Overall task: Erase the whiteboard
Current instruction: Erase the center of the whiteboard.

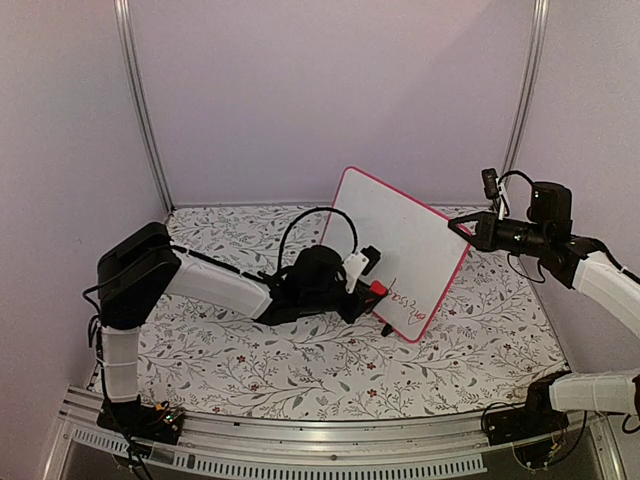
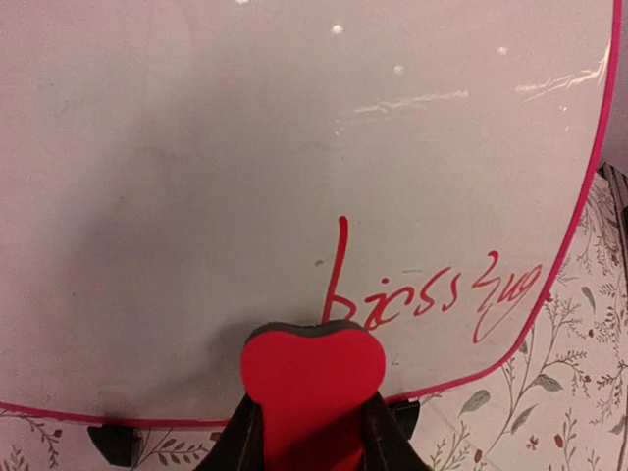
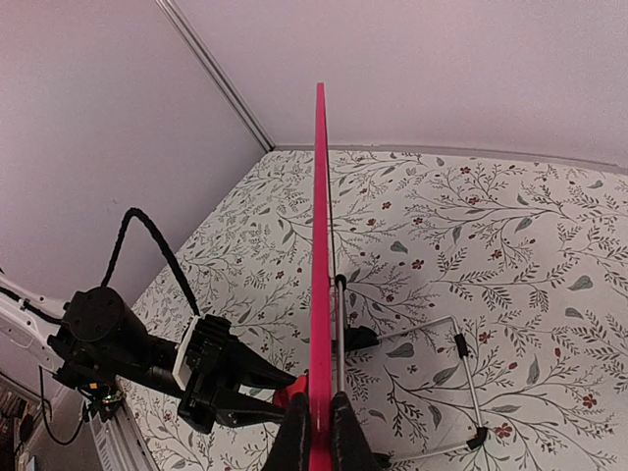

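The whiteboard (image 1: pixel 400 250) stands tilted on the table, white with a red-pink frame, red handwriting (image 1: pixel 408 305) along its lower edge. In the left wrist view the board (image 2: pixel 245 167) fills the frame, with the writing (image 2: pixel 442 289) at lower right. My left gripper (image 1: pixel 372 276) is shut on a red eraser block (image 2: pixel 312 378) whose dark pad touches the board just left of the writing. My right gripper (image 1: pixel 462 228) is shut on the board's top right edge; the right wrist view shows its fingers (image 3: pixel 294 437) clamping the frame (image 3: pixel 320 255) edge-on.
The table has a floral cloth (image 1: pixel 250 360). A wire stand (image 3: pixel 461 383) with black feet props the board from behind. Grey walls and metal corner posts (image 1: pixel 140 100) enclose the back. A metal rail (image 1: pixel 300 450) runs along the near edge.
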You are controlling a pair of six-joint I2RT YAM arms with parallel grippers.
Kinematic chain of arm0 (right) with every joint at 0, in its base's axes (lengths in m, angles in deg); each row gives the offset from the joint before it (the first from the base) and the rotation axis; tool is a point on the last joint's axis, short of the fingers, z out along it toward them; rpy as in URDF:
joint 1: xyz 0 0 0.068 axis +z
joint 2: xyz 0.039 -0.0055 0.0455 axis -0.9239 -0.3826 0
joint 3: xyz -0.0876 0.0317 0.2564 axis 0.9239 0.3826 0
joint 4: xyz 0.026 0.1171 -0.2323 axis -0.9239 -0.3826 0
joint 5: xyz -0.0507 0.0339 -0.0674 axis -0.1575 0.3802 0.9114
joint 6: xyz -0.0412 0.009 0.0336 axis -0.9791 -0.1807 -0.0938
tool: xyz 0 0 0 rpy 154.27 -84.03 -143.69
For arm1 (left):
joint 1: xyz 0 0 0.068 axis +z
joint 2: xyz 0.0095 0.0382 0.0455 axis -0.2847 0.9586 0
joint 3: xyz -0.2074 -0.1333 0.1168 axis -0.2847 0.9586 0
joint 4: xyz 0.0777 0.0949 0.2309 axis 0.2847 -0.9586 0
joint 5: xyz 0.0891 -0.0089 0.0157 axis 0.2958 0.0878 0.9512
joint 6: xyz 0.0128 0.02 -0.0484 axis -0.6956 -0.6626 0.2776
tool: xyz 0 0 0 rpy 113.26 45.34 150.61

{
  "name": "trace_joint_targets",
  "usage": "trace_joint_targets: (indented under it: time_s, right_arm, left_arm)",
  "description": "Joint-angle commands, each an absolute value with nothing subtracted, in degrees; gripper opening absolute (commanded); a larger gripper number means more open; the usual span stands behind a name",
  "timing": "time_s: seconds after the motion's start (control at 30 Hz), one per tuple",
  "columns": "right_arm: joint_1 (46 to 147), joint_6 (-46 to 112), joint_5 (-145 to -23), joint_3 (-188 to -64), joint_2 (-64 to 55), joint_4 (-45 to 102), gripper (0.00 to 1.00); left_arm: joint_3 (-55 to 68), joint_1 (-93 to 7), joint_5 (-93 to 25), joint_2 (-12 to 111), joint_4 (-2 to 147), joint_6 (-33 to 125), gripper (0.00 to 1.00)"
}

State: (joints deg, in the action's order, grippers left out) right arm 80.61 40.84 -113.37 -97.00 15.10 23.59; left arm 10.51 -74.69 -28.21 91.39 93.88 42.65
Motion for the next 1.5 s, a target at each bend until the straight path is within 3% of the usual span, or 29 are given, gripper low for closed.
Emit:
trace_joint_targets:
  time_s: [0.0, 0.8, 1.17, 1.47]
  right_arm:
    - [82.1, 41.5, -115.5, -97.3, 14.1, 16.3, 0.0]
    - [82.0, 41.5, -115.6, -96.2, 15.1, 16.7, 0.0]
    - [82.0, 42.2, -115.6, -96.5, 16.2, 16.1, 0.0]
    - [82.0, 42.2, -115.9, -96.3, 16.0, 16.2, 0.0]
  left_arm:
    - [9.9, -75.4, -27.8, 88.6, 94.3, 43.3, 0.0]
    - [-0.2, -76.6, -23.2, 92.4, 90.0, 41.7, 0.0]
    - [0.2, -78.1, -21.6, 97.2, 84.8, 44.0, 0.0]
    - [6.4, -77.2, -24.7, 97.3, 89.9, 46.4, 0.0]
